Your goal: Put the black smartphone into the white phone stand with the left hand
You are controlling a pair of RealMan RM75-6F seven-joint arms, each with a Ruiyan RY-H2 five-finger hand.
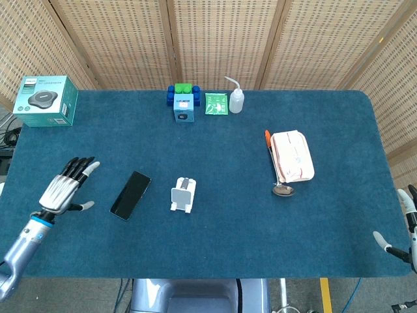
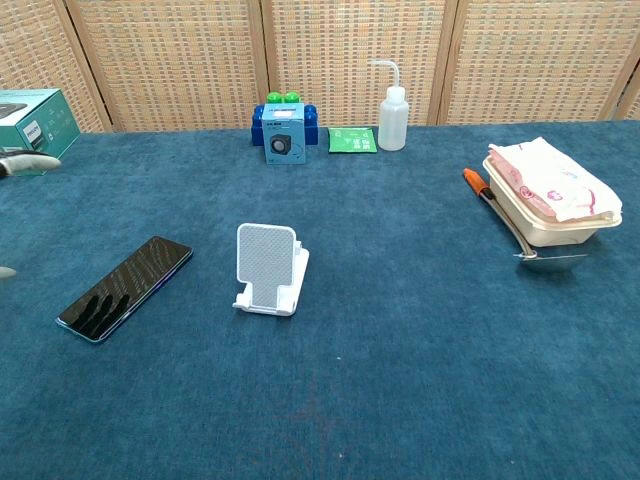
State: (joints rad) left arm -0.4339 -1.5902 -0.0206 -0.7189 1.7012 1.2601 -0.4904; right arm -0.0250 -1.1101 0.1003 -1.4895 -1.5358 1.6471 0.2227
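Note:
The black smartphone (image 1: 130,195) (image 2: 126,287) lies flat on the blue table cloth, left of the white phone stand (image 1: 183,194) (image 2: 268,268), which stands upright and holds nothing. My left hand (image 1: 65,184) hovers over the table to the left of the phone, fingers spread, holding nothing; only its fingertips (image 2: 28,162) show at the left edge of the chest view. My right hand (image 1: 405,228) sits at the table's right edge, fingers apart and nothing in it.
A teal box (image 1: 45,100) stands at the back left. Blue toy blocks (image 1: 183,102), a green packet (image 1: 216,104) and a squeeze bottle (image 1: 236,96) line the back. A container with a pink-white pack (image 1: 292,155) and a spoon (image 1: 278,169) sit at the right.

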